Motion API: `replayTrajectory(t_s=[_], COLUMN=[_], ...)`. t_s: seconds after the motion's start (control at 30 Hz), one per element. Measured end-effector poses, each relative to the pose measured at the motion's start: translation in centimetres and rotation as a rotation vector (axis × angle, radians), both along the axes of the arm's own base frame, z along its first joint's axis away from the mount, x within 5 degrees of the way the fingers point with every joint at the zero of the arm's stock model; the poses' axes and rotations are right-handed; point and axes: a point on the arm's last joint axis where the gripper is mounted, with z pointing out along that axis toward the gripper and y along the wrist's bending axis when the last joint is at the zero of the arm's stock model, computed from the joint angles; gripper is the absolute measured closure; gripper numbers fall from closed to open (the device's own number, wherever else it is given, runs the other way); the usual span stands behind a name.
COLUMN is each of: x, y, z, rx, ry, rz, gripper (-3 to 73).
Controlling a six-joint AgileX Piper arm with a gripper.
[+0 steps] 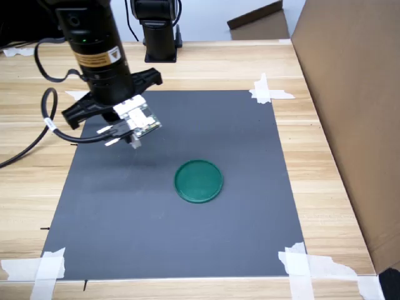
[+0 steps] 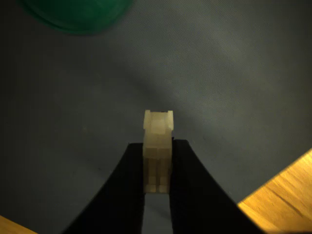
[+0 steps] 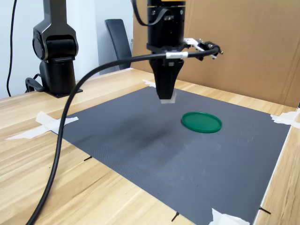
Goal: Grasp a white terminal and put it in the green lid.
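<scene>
The white terminal (image 2: 157, 141) is a small oblong block pinched upright between the two black fingers of my gripper (image 2: 157, 163), which is shut on it. In the second exterior view the terminal (image 3: 167, 99) sticks out below the gripper (image 3: 167, 93), held well above the mat. The green lid (image 1: 199, 181) lies flat on the mat, toward the first exterior view's right of and nearer than the gripper (image 1: 135, 141). The lid (image 3: 201, 122) holds nothing, and only part of the lid (image 2: 75, 14) shows at the wrist view's edge.
A dark grey mat (image 1: 187, 237) is taped to the wooden table (image 1: 325, 187) with white tape strips (image 1: 269, 92) at its corners. A cardboard wall (image 1: 356, 94) stands along the first exterior view's right. The black arm base (image 3: 54, 51) and a black cable (image 3: 65, 140) are in view.
</scene>
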Motion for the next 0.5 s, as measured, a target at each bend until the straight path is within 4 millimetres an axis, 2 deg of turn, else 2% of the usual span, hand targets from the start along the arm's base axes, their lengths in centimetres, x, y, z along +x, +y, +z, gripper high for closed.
replayTrajectory(t_s=[0.13, 0.23, 0.3, 0.43, 0.5], x=[-0.1, 0.1, 0.3, 1.8, 2.7], y=[1.9, 5.6, 6.4, 9.1, 9.3], z=[0.1, -0.4, -0.6, -2.1, -3.4], rx=[0.018, 0.032, 0.036, 0.027, 0.009], ry=[0.003, 0.016, 0.021, 0.040, 0.055], rz=[0.045, 0.116, 0.123, 0.113, 0.112], gripper=[61.8, 61.8, 61.8, 61.8, 61.8])
